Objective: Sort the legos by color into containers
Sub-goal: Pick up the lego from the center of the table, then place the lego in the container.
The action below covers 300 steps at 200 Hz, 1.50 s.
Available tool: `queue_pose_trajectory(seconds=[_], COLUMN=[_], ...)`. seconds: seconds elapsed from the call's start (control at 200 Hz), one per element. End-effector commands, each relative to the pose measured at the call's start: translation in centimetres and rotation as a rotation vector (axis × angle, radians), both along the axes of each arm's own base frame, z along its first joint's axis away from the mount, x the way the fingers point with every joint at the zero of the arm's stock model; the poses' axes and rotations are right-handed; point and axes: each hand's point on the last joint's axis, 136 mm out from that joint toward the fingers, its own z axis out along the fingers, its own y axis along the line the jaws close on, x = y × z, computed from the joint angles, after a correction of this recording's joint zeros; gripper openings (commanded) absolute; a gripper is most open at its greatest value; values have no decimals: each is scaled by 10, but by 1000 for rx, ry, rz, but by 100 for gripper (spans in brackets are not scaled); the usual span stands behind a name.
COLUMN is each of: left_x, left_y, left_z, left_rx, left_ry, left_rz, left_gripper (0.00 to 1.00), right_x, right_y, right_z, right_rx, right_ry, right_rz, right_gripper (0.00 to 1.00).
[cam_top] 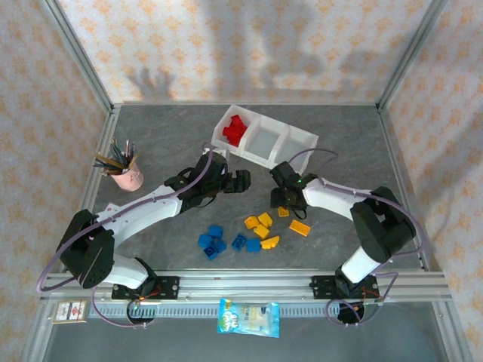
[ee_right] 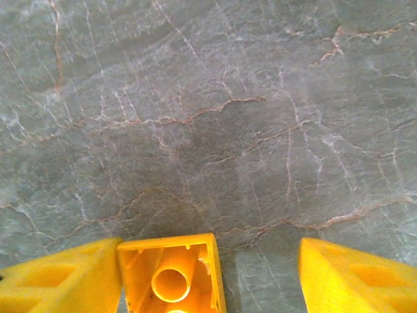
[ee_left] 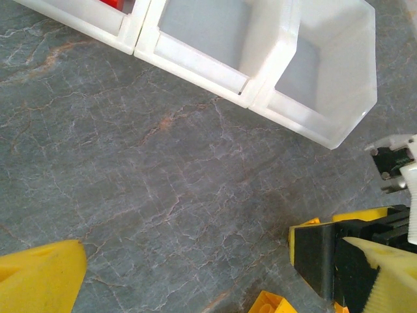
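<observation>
The containers, a white three-compartment tray [cam_top: 302,137], lie at the back; red legos [cam_top: 234,130] fill the left compartment, and the other two compartments [ee_left: 326,85] look bare. Yellow legos [cam_top: 260,226] and blue legos [cam_top: 215,241] are scattered on the table in front. My right gripper [cam_top: 284,202] is down over a yellow lego [cam_top: 283,212]. In the right wrist view that upside-down brick [ee_right: 171,277] touches the left finger [ee_right: 65,280], with a gap to the right finger [ee_right: 358,277]. My left gripper [cam_top: 240,181] hovers wide open above bare table [ee_left: 215,261].
A pink cup of pens [cam_top: 124,172] stands at the left. A snack packet [cam_top: 249,317] lies beyond the front rail. Metal frame posts and patterned walls enclose the table. The right arm's gripper [ee_left: 322,254] sits close to my left gripper's right finger [ee_left: 384,277].
</observation>
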Motion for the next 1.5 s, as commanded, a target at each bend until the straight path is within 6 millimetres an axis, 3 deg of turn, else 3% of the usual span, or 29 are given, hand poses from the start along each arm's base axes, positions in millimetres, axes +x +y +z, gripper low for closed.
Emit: queue_pose_trajectory(seconds=[0.0,0.38,0.46,0.611,0.776,1.031,1.251,1.497], left_x=[6,8,9,11,17,39,61,75], left_y=[2,4,5,6,10,21,39,50], left_z=[12,12,16,27,42,58,56,47], left_rx=[-6,2,-1,-30,-54,-50,-71,-93], left_ry=[-36,-42,-53,-69,-118,-160,-162,-156], left_rz=[26,38,43,76,107,157,220,267], left_gripper=[99,99,99,99,99,99,99,99], right_x=[1,3,8,26,59,127,186,243], right_y=[1,5,9,21,35,56,61,40], right_z=[-1,-6,3,36,85,128,134,110], right_rx=[-2,-1,22,67,115,191,163,86], right_ry=[1,9,-17,-95,-222,-359,-427,-429], right_rz=[16,40,43,48,45,15,-8,-81], right_gripper=[63,33,27,27,27,27,27,27])
